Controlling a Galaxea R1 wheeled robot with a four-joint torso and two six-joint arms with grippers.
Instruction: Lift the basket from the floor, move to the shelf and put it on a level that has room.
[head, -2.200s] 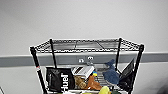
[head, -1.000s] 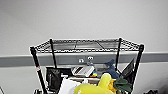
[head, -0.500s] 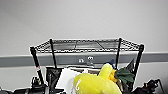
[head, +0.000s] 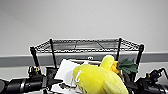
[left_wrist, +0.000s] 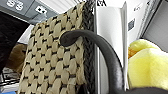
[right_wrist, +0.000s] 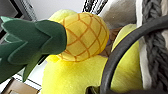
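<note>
The basket (left_wrist: 50, 62), cream woven with a dark rim, hangs in the air between my two arms. Its dark loop handle (left_wrist: 100, 47) runs down into my left gripper (left_wrist: 117, 90), which is shut on it. The other loop handle (right_wrist: 120, 55) runs into my right gripper (right_wrist: 100, 90), also shut. A yellow plush toy (head: 97, 80), a pineapple plush (right_wrist: 85, 37) and a white box (head: 65, 71) stick out of the basket. The shelf (head: 51, 52) stands right behind it. Its top level (head: 87, 45) is bare wire grid, a little above the load. The floor is hidden.
A pale grey wall (head: 82, 17) with a darker grey band (head: 17, 60) stands behind the rack. My left arm (head: 27, 85) and right arm (head: 152, 86) flank the load at the bottom of the head view.
The basket's load has risen in front of the rack and covers the lower tiers that showed earlier. Both arms have come up with it; the rack has stayed in place.
</note>
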